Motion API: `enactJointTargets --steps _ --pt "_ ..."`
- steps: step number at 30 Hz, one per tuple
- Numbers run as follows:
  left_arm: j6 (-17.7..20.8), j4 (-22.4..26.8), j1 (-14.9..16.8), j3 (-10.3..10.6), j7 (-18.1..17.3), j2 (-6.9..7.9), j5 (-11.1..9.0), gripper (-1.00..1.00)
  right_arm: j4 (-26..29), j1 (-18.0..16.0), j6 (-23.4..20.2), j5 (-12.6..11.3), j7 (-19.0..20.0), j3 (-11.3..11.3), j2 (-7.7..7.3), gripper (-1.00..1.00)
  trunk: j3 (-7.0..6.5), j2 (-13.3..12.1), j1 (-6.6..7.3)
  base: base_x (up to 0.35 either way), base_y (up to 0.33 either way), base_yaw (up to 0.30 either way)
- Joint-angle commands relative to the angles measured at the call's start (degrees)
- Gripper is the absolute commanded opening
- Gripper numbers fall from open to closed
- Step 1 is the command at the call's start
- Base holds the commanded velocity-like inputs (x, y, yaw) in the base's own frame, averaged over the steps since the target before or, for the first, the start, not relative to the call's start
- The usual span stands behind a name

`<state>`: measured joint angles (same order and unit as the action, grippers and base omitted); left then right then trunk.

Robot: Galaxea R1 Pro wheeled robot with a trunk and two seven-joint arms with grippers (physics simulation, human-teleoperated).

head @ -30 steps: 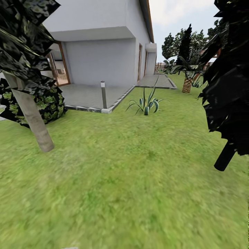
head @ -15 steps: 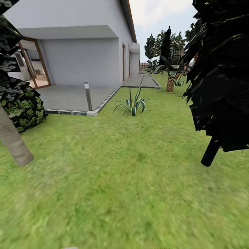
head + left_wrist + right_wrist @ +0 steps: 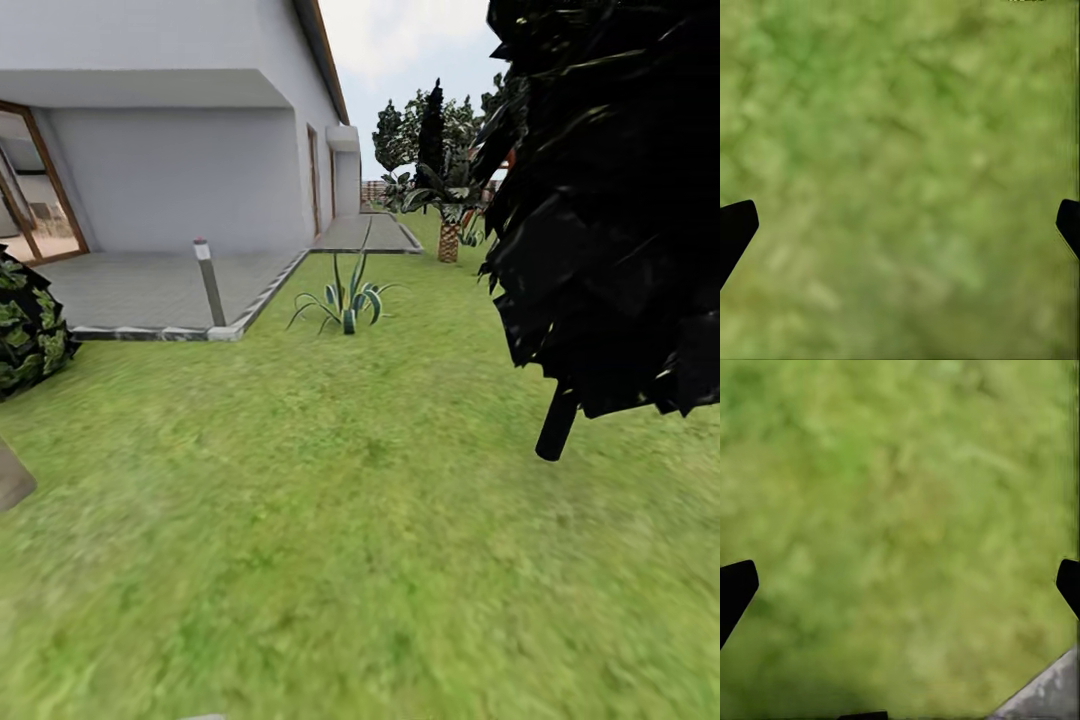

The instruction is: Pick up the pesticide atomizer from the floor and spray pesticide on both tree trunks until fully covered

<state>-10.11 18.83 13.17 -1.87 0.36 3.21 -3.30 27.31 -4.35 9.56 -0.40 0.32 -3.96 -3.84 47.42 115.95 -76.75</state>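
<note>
Garden: wide green lawn (image 3: 330,520) beside a white-walled house (image 3: 180,150).
Tree trunk: grey-tan base (image 3: 12,482) at the head view's left edge.
Left claw (image 3: 900,225): spread wide, empty, over grass.
Right claw (image 3: 900,585): spread wide, empty, over grass.

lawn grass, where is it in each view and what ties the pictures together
Head view: the lawn spreads across the lower half, from the patio edge down to the bottom.
Left wrist view: blurred grass lies between the two dark fingertips of the open left pincer.
Right wrist view: grass again, with a grey slab corner.
Shared landmark: the grass itself.
</note>
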Motion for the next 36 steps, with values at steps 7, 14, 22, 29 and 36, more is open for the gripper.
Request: enactJointTargets --steps 7,14,22,29,36 --pt "-0.07 0.04 0.01 0.03 0.07 -0.04 -0.39 1.0 -0.06 -0.04 0.2 -0.05 0.03 -0.08 0.03 1.0 0.05 0.02 0.01 0.0 0.0 -0.262" --pt "-0.14 0.05 0.01 -3.79 -0.23 -0.01 -0.38 1.0 -0.06 -0.06 0.2 -0.04 0.03 -0.08 -0.01 1.0 0.05 0.02 0.01 0.0 0.0 -0.263" --pt "-0.18 0.04 0.01 -8.67 -0.87 -0.19 -0.22 1.0 -0.06 -0.05 0.2 -0.06 0.03 -0.08 0.02 1.0 0.05 0.02 0.01 0.0 0.0 -0.263" --pt "-0.25 0.07 0.01 -8.48 -0.97 -0.34 0.28 1.0 -0.06 -0.05 0.2 -0.12 0.03 -0.08 0.04 1.0 0.05 0.02 0.01 0.0 0.0 -0.263" --pt "-0.24 0.07 0.01 -8.33 -0.97 -0.37 0.39 1.0 -0.05 -0.05 0.2 -0.13 0.03 -0.04 0.06 1.0 0.05 0.02 0.01 0.026 0.063 -0.264"
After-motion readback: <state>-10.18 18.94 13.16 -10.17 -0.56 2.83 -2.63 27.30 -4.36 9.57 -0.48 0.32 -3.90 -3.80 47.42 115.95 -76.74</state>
